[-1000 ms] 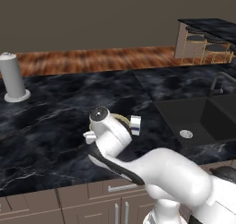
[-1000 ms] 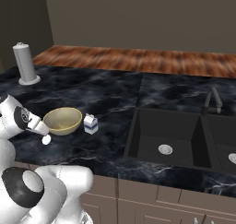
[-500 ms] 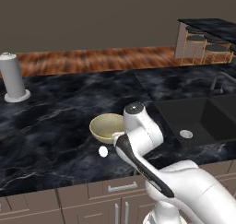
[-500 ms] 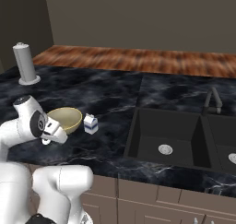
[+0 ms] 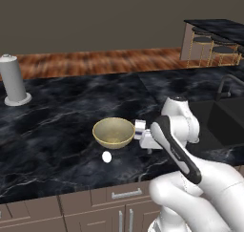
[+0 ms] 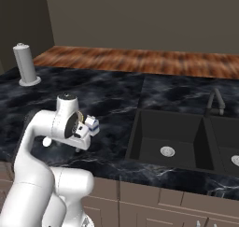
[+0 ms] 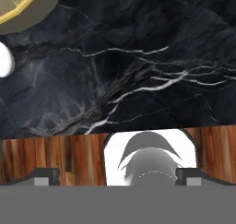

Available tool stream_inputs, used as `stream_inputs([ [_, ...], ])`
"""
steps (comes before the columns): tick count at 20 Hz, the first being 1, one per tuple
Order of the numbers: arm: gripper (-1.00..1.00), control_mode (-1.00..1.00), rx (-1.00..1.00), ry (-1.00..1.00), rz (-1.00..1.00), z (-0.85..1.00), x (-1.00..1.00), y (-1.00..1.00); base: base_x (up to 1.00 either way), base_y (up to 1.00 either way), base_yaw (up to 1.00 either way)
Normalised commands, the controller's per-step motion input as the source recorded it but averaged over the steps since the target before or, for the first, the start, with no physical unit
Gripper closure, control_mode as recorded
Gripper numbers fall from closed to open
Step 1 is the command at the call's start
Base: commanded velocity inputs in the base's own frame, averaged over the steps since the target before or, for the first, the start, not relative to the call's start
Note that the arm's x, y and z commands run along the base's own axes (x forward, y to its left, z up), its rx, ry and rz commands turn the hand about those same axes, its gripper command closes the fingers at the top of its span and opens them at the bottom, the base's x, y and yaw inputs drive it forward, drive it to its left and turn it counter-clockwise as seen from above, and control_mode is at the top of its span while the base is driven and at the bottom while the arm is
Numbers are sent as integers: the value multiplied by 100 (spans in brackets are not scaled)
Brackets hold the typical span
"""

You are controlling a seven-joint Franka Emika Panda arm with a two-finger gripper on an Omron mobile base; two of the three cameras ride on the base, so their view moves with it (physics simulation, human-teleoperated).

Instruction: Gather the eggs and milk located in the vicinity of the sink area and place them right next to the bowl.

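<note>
The tan-gold bowl (image 5: 113, 132) sits on the black marble counter, and its rim shows at the top left of the hand view (image 7: 20, 6). A white egg (image 5: 106, 156) lies just in front of the bowl, also seen in the hand view (image 7: 3, 59) and the right base view (image 6: 46, 141). The milk (image 5: 139, 129) stands upright close to the bowl's right side, half hidden by my arm (image 6: 91, 124). My gripper (image 7: 118, 174) hangs open and empty over bare counter in front of the milk (image 5: 150, 144).
The black sink (image 6: 168, 137) with its dark tap (image 6: 214, 102) lies to the right. A tall grey cylinder on a round base (image 5: 14, 80) stands at the far left. A wood-topped strip (image 5: 95, 61) runs along the back.
My arm has swung from the left of the bowl to its right side, uncovering the bowl and the white egg. The jaws stayed open.
</note>
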Motion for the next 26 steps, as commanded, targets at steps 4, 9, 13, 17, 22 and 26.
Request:
stream_inputs([
  [4, -100, -100, 1, 2, 5, 2, -3, 1, 0, 0, 0],
  [9, -100, -100, -5, 0, 0, 5, 0, 12, 0, 0, 0],
  [13, -100, -100, 0, -1, 2, 0, -3, 10, 0, 0, 0],
  [17, -100, -100, 0, 0, 0, 0, 0, -6, 0, 0, 0],
  [22, -100, 100, 0, 0, 0, 0, 0, -10, 0, -71, 1],
  [26, -100, 100, 0, 0, 0, 0, 0, 0, 0, -100, 2],
])
